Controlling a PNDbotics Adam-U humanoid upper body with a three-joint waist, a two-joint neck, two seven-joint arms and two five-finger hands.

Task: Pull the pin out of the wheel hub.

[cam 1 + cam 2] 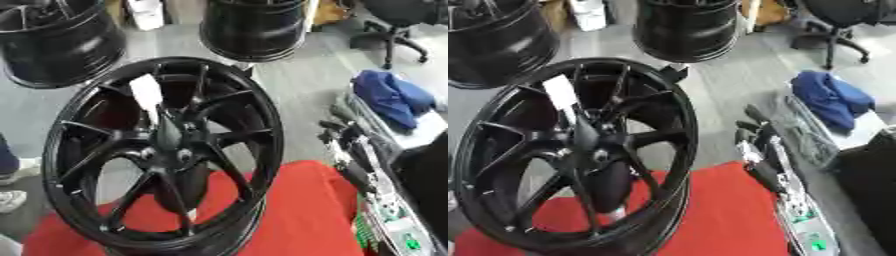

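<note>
Hub [179, 152] of the black wheel [79, 135] faces up over the red cloth [306, 210], the pin is not clear to see, and the right robot hand [759, 150] waits beside, fingers relaxed and empty, so reaching seems next.

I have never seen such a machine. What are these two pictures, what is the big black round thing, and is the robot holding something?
Both pictures come from the two eyes of one camera in a humanoid robot's head, looking down, so they show nearly the same scene. The big black thing is a car wheel, lying tilted on a red surface. At its centre is the hub; I cannot make out the pin there. The dark jointed part on the right is the robot's right hand, beside the wheel and holding nothing, fingers seemingly relaxed. The left hand is not visible. Two more black wheels stand behind, and a blue cloth lies at the right.
</note>
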